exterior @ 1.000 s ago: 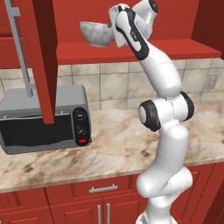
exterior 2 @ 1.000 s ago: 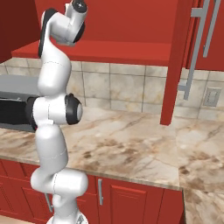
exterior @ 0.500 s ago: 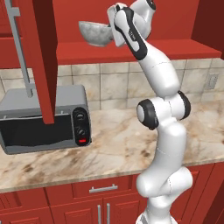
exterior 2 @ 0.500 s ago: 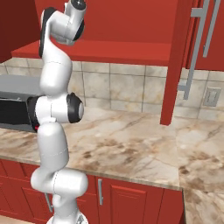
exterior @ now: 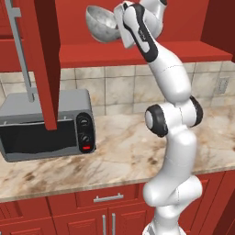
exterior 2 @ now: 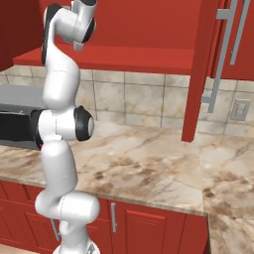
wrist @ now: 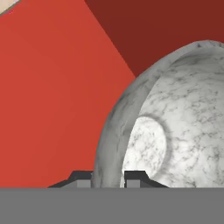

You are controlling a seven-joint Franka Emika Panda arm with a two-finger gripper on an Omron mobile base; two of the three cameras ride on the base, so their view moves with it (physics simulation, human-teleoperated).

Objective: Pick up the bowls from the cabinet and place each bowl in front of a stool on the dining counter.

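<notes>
Gripper [wrist: 108, 179]: fingers clamped either side of the rim of the deep grey-white marbled bowl [exterior: 102, 24].
Bowl: held tilted, above the bright red cabinet shelf [exterior: 137, 53].
Below: grey toaster oven [exterior: 46, 124].

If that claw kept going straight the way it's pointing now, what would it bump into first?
The gripper already pinches the rim of the marbled bowl, so the bowl leads. Beyond it lies the red cabinet interior, probably the first thing struck, though depth is unclear.

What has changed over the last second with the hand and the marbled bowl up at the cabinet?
Very little. The hand keeps its grip on the rim of the marbled bowl, held tilted above the red shelf, and has eased it slightly higher. The toaster oven and cabinet door stayed put.
</notes>
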